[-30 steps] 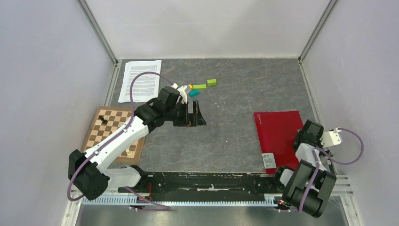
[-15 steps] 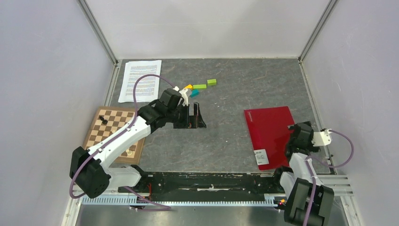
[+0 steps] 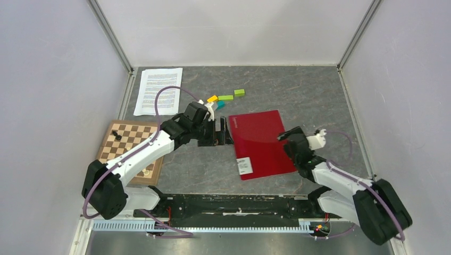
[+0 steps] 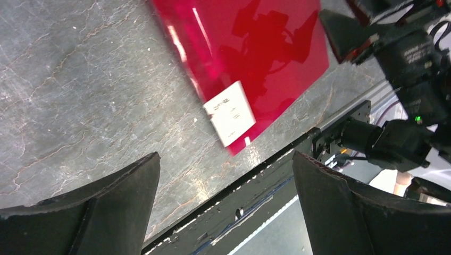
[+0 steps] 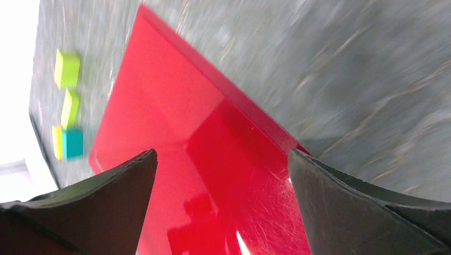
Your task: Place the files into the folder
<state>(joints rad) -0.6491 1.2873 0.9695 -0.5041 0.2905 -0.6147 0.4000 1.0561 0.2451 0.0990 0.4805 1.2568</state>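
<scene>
Paperwork sits at the far left: the thin stack of white printed sheets (image 3: 158, 91) lies flat in the far-left corner of the grey stone-patterned tabletop (image 3: 298, 95), well apart from the folder. Nearer to me on that side is the square wooden chessboard (image 3: 127, 151), with one small black piece (image 3: 118, 137) and one small white piece (image 3: 144, 171) standing on it.

My left gripper (image 3: 222, 130) reaches past the board toward the middle of the table. Through its wrist camera I see its two dark fingers (image 4: 106, 207) spread wide with nothing between them, and the tabletop and the folder's near corner below. Just beyond it lies a loose row of small blocks: an orange one (image 3: 213, 98), a teal one (image 3: 219, 104), a long lime-green one (image 3: 225, 98) and a shorter lime-green one (image 3: 239, 93).

Just beside that gripper's fingers, to the right, the flat crimson-red rectangular folder (image 3: 260, 141) lies closed in the middle of the table. It is turned askew, and its small white label (image 3: 244, 166) is at the near-left corner.

At the folder's right edge is my right gripper (image 3: 284, 139). Its fingers (image 5: 95, 202) are also parted wide, and the red cover fills the gap between them in the blurred wrist view. I cannot tell whether they touch the cover.
</scene>
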